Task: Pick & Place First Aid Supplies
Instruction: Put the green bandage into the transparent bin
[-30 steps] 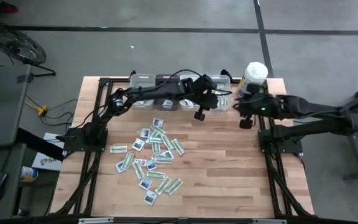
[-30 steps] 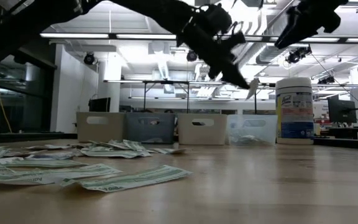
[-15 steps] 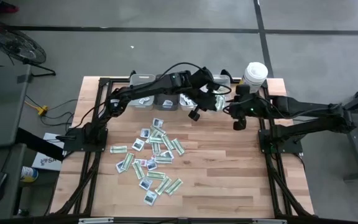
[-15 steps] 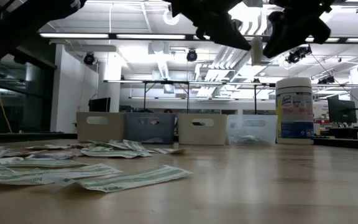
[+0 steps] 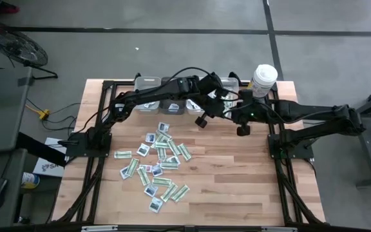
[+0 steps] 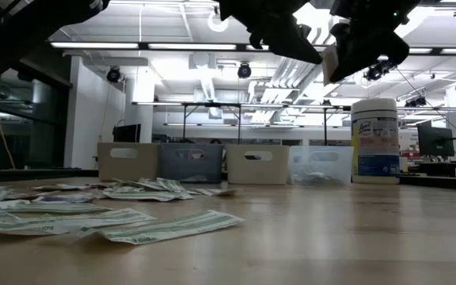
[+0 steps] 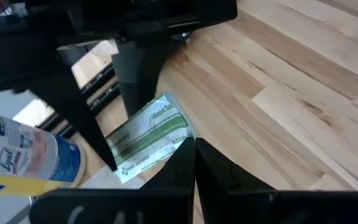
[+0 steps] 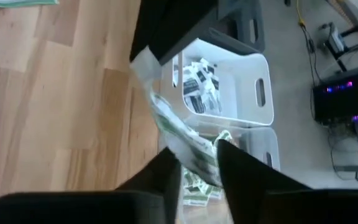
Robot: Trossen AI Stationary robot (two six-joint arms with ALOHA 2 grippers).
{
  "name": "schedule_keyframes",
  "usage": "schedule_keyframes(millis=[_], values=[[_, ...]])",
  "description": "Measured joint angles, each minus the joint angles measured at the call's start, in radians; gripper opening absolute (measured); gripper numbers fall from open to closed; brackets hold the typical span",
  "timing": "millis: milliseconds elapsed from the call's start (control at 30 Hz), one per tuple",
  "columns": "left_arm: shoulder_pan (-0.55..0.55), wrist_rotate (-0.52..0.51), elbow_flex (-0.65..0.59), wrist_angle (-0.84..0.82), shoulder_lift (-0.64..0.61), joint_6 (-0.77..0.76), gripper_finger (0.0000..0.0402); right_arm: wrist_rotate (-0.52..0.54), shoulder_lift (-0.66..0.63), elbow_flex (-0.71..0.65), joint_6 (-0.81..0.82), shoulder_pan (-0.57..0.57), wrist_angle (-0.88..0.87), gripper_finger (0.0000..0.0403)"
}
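**While two claws meet on one packet: risks of the hand-over**

Where the loose pile (image 5: 160, 161) lies on the table (image 5: 237, 167), below and behind the left claw (image 7: 194, 146), nothing is at stake. That claw is raised above the boards, its fingers together and clamped on one end of a green-and-white packet (image 7: 148, 137). The free end of the packet reaches forward into the right claw (image 8: 197, 151), whose fingers stand apart on either side of it.

Risk 1: if the left claw lets go before the right has a firm pinch, the packet would probably drop to the boards beneath both claws.

Risk 2: if both pinch and either arm pulls away, the thin paper could crease, tear or slide out.

Risk 3: a shallow pinch on the limp end may let the packet swing and miss the clear bin (image 8: 229, 87) just beyond the right claw.

Risk 4: the canister (image 6: 374, 141) stands close beside the right claw; a wide swing could knock it.
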Motion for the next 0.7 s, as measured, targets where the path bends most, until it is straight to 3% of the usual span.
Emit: schedule_keyframes(millis=[100, 167, 333, 700], values=[[0.0, -0.006, 0.0, -0.008, 0.0, -0.009, 0.0, -0.012, -0.001, 0.0, 0.014, 0.0, -0.008, 0.003], [0.0, -0.02, 0.0, -0.009, 0.0, -0.019, 0.0001, -0.034, -0.006, 0.0, 0.016, 0.0, -0.014, 0.001], [0.001, -0.038, 0.0, -0.017, 0.0, -0.019, 0.0023, -0.062, -0.007, 0.0, 0.085, -0.019, -0.031, 0.0003], [0.025, -0.243, 0.0, -0.278, -0.072, -0.087, 0.0152, -0.063, 0.005, 0.0, 0.241, -0.141, -0.041, 0.0001]])
